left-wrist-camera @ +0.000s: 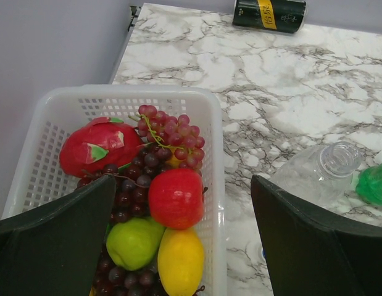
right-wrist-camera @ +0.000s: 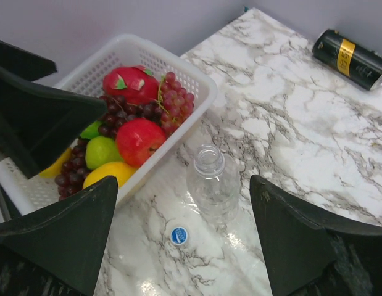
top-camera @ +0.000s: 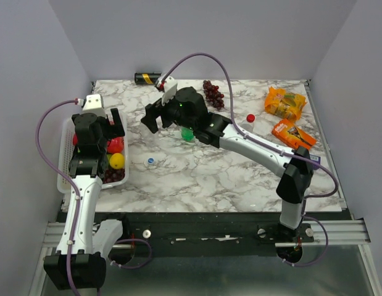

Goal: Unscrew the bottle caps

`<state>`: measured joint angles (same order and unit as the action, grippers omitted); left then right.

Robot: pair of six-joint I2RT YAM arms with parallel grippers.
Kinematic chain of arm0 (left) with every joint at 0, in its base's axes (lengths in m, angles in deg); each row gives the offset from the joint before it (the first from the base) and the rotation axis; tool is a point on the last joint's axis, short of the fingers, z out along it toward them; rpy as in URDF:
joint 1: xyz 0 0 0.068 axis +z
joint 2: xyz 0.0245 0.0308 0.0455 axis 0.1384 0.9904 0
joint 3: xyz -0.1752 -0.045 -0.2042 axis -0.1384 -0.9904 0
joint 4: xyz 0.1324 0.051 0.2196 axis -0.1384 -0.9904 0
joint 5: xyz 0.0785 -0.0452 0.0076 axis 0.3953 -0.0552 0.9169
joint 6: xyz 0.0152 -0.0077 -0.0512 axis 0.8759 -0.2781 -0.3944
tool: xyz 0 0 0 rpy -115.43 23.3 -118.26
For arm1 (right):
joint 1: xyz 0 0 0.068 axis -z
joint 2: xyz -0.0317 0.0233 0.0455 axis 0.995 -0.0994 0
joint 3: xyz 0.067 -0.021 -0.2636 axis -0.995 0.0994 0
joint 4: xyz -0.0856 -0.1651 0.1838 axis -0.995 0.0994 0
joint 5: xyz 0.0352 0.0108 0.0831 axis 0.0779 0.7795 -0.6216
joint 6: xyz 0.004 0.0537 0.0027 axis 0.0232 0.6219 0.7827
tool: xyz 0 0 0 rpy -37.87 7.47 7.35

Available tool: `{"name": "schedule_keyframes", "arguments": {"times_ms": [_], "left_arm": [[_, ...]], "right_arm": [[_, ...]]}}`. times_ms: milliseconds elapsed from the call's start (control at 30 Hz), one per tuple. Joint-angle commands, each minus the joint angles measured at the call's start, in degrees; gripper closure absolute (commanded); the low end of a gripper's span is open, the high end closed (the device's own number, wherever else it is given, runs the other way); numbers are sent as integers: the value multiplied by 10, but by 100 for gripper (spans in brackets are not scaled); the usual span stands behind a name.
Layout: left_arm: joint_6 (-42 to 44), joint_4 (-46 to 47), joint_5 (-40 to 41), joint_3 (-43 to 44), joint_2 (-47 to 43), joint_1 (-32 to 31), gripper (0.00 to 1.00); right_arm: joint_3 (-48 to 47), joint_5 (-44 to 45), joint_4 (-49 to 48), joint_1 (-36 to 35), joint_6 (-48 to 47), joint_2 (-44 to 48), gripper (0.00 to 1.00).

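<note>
The marble table (top-camera: 240,179) is carrying everything. The right arm is stretching across it toward the rear left, and the right gripper (right-wrist-camera: 183,185) is hanging with its jaws spread wide and gripping nothing. The left gripper (left-wrist-camera: 182,182) is hovering over the white basket (left-wrist-camera: 147,92) at the table's left edge, its jaws also fully apart and empty. The basket is holding a red apple, a green apple, a lemon, dark grapes and a dragon fruit.

The clear bottle (right-wrist-camera: 212,182) is sitting just beside the basket, below the gap between the right gripper's fingers and touching neither one. Its mouth is showing open, with no cap on it. The green bottle (top-camera: 187,134) is lying close by, under the right wrist. A red-capped bottle (top-camera: 250,121) is standing farther right, beside the right forearm.

The black-and-gold can (left-wrist-camera: 269,13) is lying on its side at the back edge. A small blue cap (right-wrist-camera: 179,235) is lying loose on the marble, just in front of the clear bottle and apart from it
</note>
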<state>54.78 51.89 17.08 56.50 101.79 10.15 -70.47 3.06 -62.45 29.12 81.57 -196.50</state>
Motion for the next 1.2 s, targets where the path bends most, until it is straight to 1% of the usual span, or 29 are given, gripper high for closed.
{"name": "schedule_keyframes", "arguments": {"times_ms": [0,33,67,133,233,267,300,367,400,433,500,533,567,633,767,900,1167], "left_arm": [[-6,3,-20,2,1,2,1],[-6,2,-21,2,1,3,1],[-5,3,-22,1,2,3,1],[-7,3,-29,2,2,3,1],[-8,4,-40,2,1,3,1],[-7,6,-43,0,1,3,1],[-8,7,-47,0,0,3,1],[-8,8,-54,0,0,3,1],[-7,8,-56,-1,0,3,1],[-9,10,-58,-1,0,3,1],[-10,10,-64,-1,0,3,1],[-11,11,-64,-1,0,3,1],[-11,11,-66,-1,0,3,1],[-11,10,-71,-1,-1,3,1],[-12,11,-75,0,0,3,1],[-13,11,-77,0,0,3,1],[-14,10,-79,0,2,2,1]], "right_arm": [[33,-14,-19,-4,-8,51,5],[36,-10,-8,-2,-11,56,6],[37,23,0,-1,-20,59,6],[40,30,20,12,-23,67,7],[45,-5,45,52,-13,69,10],[43,-28,54,62,-9,64,12],[29,-34,67,81,-11,59,13],[5,-39,110,97,-23,31,16],[-26,-41,126,113,-28,19,18],[-45,-42,163,118,-35,4,20],[-82,-48,200,137,-58,-45,22],[-122,-48,235,141,-72,-61,22],[-143,-40,254,145,-95,-95,23],[-195,-28,295,152,-111,-121,25],[-241,-29,329,161,-143,-158,29],[-260,-48,361,162,-170,-175,29],[-252,-58,393,162,-206,-182,30]]}}
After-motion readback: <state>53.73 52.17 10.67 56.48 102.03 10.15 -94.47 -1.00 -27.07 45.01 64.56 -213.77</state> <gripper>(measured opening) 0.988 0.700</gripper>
